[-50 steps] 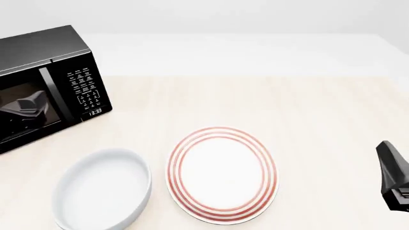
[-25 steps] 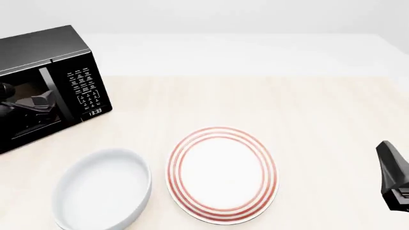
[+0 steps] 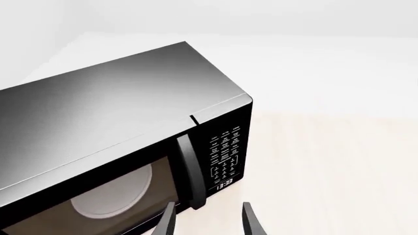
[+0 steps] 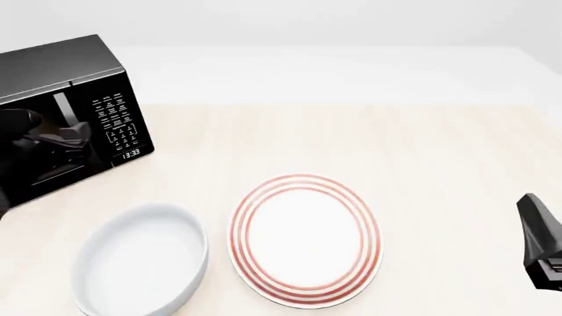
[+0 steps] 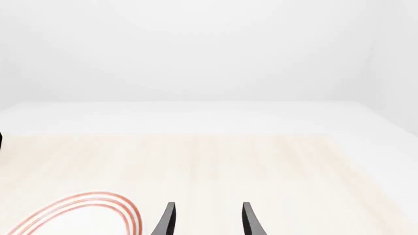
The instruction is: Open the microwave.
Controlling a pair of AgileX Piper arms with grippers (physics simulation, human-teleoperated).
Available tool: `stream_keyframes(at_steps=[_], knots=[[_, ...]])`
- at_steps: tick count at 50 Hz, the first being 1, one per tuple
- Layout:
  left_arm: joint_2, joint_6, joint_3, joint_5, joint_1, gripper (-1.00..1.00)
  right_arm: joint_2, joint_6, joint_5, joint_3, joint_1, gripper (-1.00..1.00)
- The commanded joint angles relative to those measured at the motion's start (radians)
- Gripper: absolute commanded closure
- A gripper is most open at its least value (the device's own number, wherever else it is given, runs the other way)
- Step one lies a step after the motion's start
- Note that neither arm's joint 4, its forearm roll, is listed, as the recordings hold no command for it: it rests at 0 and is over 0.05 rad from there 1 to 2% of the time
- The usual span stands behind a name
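**Left gripper spread before the microwave handle, door shut**

Left wrist view: the microwave (image 3: 130, 142) fills the view, glossy black, its door closed. The vertical bar handle (image 3: 190, 171) stands between the dark glass and the keypad (image 3: 225, 154), with the clock display (image 3: 224, 184) beneath. The left gripper (image 3: 207, 223) has its two fingers parted, gripping nothing, just short of the handle's lower end.

Front view: the microwave (image 4: 79, 85) sits at the table's (image 4: 439, 151) 10 o'clock corner. The left gripper (image 4: 70, 139) hangs before the door, by the handle. A white bowl (image 4: 141, 263) lies at 7 o'clock, a red-ringed plate (image 4: 306, 240) beside it at 6. The right gripper (image 4: 543, 247) waits at 4 o'clock.

Right wrist view: the right gripper (image 5: 207, 223) is spread and empty over bare table, the plate's (image 5: 91, 210) rim nearby.
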Motion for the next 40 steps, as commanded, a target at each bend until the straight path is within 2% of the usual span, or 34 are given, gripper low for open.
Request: stream_keyframes(at_steps=[1,4,27,29,30,40], knots=[[0.071,-0.003,-0.027,-0.030,-0.001,-1.00,0.000,0.000,0.000,0.000,0.000,-1.00],[0.099,-0.018,-0.036,-0.034,0.007,-1.00,0.000,0.000,0.000,0.000,0.000,-1.00],[0.191,-0.006,-0.072,-0.078,0.015,-1.00,0.000,0.000,0.000,0.000,0.000,-1.00],[0.224,-0.004,-0.084,-0.093,0.018,-1.00,0.000,0.000,0.000,0.000,0.000,-1.00],[0.326,0.013,-0.155,-0.064,0.015,-1.00,0.000,0.000,0.000,0.000,0.000,-1.00],[0.353,0.007,-0.171,-0.061,0.027,-1.00,0.000,0.000,0.000,0.000,0.000,-1.00]])
